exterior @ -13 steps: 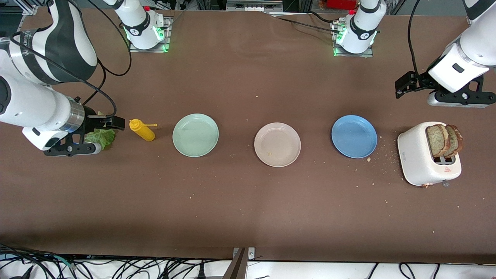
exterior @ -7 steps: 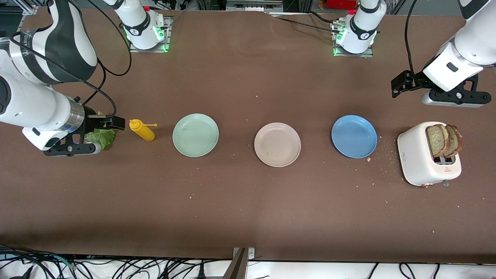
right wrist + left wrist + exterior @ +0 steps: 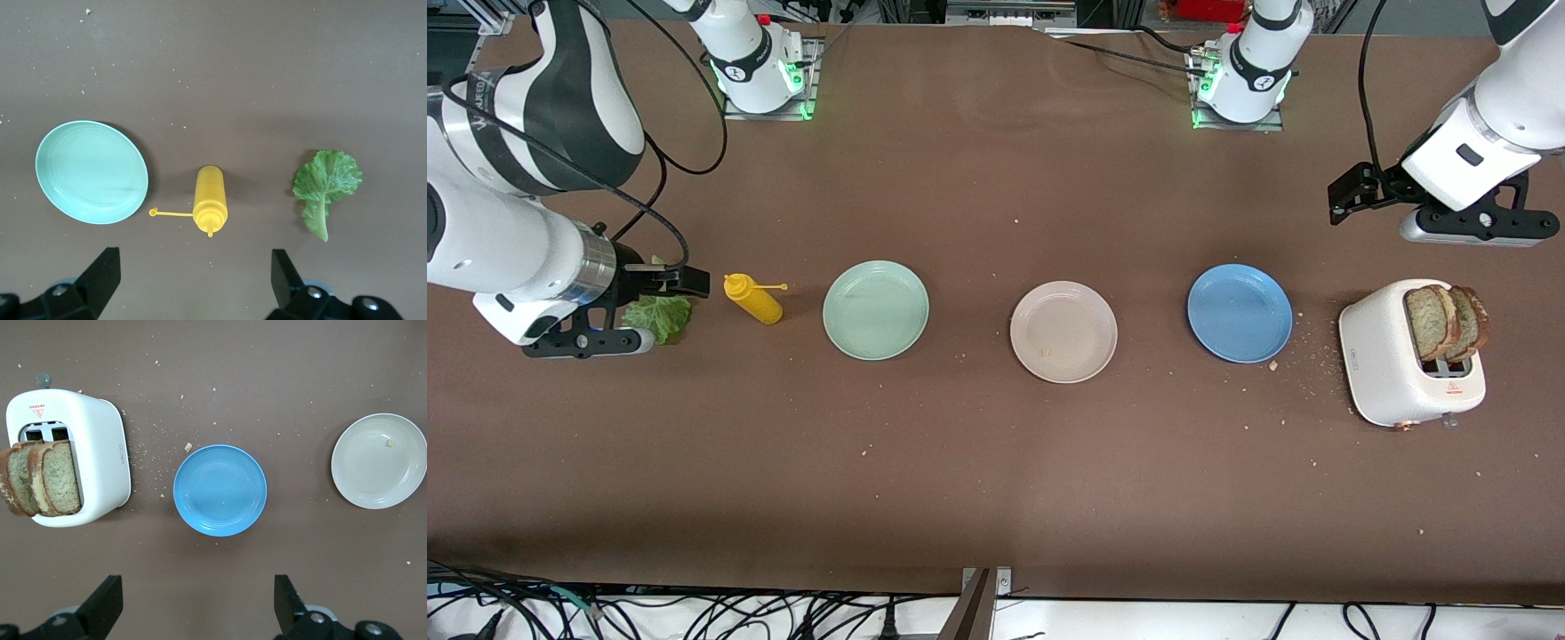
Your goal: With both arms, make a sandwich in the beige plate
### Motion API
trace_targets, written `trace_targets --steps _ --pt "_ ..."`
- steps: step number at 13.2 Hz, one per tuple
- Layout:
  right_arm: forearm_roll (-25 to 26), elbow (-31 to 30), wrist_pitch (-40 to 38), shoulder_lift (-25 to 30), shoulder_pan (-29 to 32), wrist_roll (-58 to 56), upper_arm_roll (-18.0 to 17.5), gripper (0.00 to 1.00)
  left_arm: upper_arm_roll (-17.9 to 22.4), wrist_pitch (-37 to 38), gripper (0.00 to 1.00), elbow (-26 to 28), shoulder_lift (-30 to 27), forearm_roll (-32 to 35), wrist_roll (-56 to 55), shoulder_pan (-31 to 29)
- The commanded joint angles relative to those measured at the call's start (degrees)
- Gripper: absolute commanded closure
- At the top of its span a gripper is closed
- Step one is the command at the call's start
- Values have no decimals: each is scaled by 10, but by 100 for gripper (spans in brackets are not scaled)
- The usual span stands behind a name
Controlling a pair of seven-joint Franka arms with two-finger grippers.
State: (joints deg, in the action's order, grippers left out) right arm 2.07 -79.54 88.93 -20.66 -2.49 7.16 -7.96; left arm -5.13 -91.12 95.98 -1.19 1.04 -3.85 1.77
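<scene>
Two toast slices point(image 3: 1449, 322) stand in the toaster point(image 3: 1405, 373); beige plate point(image 3: 1064, 332) mid-surface, bare. My left gripper point(image 3: 197, 613) hangs released over them, right gripper point(image 3: 193, 287) released above lettuce point(image 3: 325, 187).

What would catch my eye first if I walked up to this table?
Probably the row of three plates: a mint-green plate, the beige plate in the middle and a blue plate. At the left arm's end, a white toaster holds two brown toast slices. At the right arm's end, a lettuce leaf lies beside a yellow squeeze bottle.
</scene>
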Motion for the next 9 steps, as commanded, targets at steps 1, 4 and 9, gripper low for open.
trace_targets --steps 1,4,9 --pt "-2 -6 -4 6 3 7 -3 0 -1 13 0 -11 0 16 4 -2" --pt "-3 -6 -4 6 3 6 -3 0 0 13 0 -11 0 16 3 -2" --pt "-3 -6 -4 6 3 7 -3 0 -1 13 0 -11 0 18 -1 -1"
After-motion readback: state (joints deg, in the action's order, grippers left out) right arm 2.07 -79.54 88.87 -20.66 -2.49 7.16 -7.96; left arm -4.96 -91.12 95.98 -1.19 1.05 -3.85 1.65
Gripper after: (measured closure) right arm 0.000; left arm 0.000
